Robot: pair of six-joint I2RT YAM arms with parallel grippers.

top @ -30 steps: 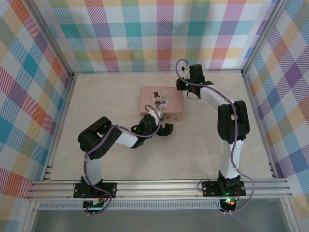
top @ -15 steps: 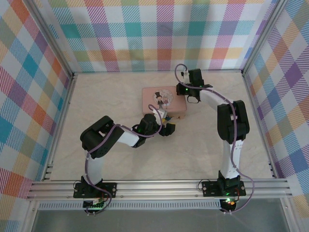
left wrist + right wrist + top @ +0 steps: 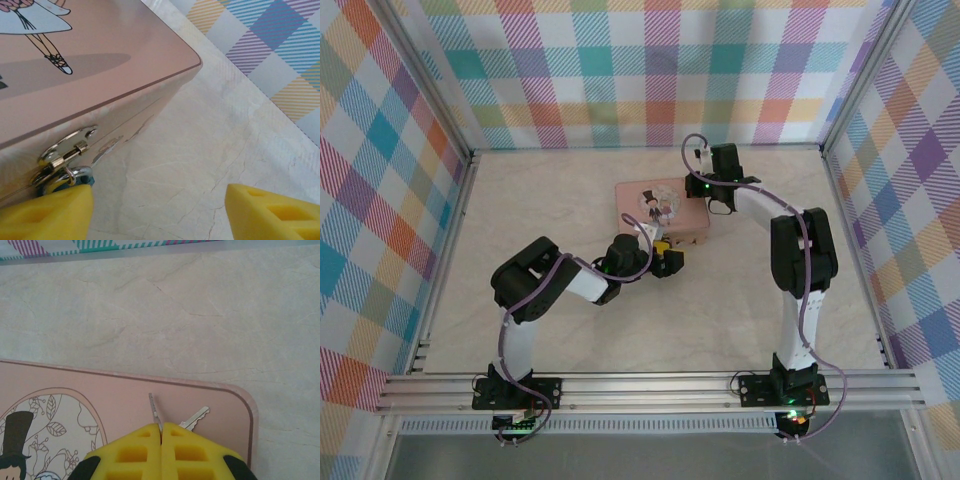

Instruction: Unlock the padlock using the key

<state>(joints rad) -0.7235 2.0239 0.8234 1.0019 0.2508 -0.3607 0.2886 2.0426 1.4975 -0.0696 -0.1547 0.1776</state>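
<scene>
cream marbled tabletop (image 3: pixel 540 210), pastel plaid walls (image 3: pixel 650 70), pink tin (image 3: pixel 686 214), left gripper (image 3: pixel 155 200) spread wide by the padlock (image 3: pixel 80 176), right gripper (image 3: pixel 161 430) pinching the key (image 3: pixel 196 418)

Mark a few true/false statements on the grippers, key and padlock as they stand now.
1. The right gripper is shut on the key. True.
2. The key is already in the padlock. False: the key's blade sticks out above the lid of the pink tin, with nothing on it.
3. The left gripper is open. True: its fingers stand wide apart with bare table between them.
4. The padlock lies loose on the table, away from the tin. False: it hangs from the hasp on the tin's side, right by one left finger.
</scene>
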